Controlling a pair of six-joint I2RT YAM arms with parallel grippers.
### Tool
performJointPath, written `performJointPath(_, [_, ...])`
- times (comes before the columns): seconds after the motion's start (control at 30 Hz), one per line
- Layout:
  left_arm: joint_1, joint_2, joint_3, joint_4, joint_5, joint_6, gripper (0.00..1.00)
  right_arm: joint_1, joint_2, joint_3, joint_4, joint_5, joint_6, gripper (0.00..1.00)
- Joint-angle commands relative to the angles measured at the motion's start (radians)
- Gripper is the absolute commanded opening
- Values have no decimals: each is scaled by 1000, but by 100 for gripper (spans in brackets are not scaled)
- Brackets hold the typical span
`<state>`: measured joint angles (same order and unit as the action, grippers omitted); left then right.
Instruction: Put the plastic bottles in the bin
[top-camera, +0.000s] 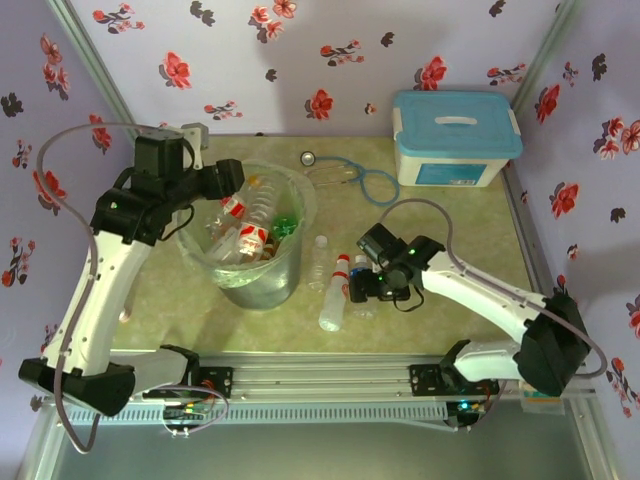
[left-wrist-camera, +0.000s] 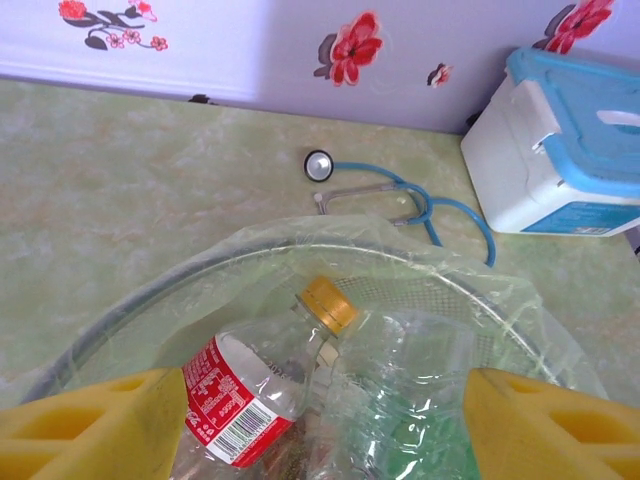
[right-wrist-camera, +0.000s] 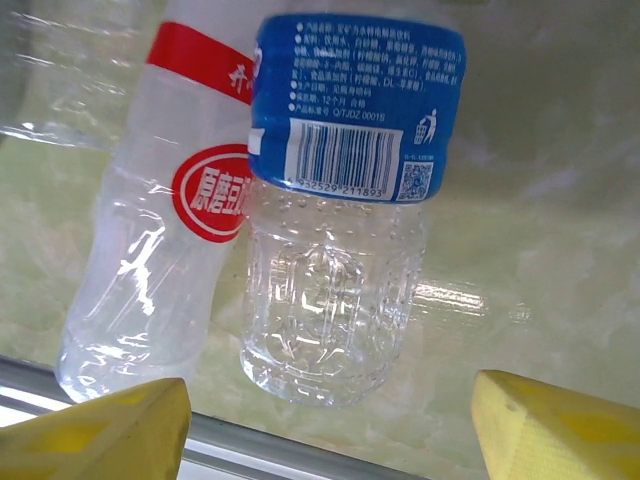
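Cropped and buried from sight
The right wrist view's top edge cuts off the caps of the blue-label bottle (right-wrist-camera: 345, 300) and the red-label bottle (right-wrist-camera: 140, 270) beside it; from above, bottles (top-camera: 250, 238) overlap inside the bin (top-camera: 270, 287), their number impossible to tell.

The left arm (top-camera: 95, 290) climbs steeply from its base, folds at a high elbow and reaches inward, wrist tipped downward, the left claw (top-camera: 230, 182) hanging with its yellow fingers (left-wrist-camera: 90, 425) spread wide. The right arm (top-camera: 485, 297) lies low, stretched toward the middle, the right claw (top-camera: 352, 286) likewise parted, nothing gripped.
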<state>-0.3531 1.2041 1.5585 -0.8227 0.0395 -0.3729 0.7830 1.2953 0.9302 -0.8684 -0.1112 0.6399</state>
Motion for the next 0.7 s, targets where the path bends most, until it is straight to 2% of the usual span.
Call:
performJointPath(0.0, [5, -29, 19, 21, 17, -18, 74, 4, 30, 2, -22, 41, 37, 74])
performJointPath(0.2, [5, -46, 11, 28, 23, -29, 74, 5, 66, -70, 129, -33, 71, 83])
performJointPath(0.3, [5, -53, -3, 46, 37, -41, 74, 4, 103, -89, 156, -27, 65, 83])
performJointPath(0.4, [4, -57, -14, 59, 48, -47, 74, 3, 125, -92, 162, -19, 51, 78])
performJointPath(0.67, [4, -55, -22, 84, 65, -64, 74, -25, 77, -76, 96, 23, 20, 56])
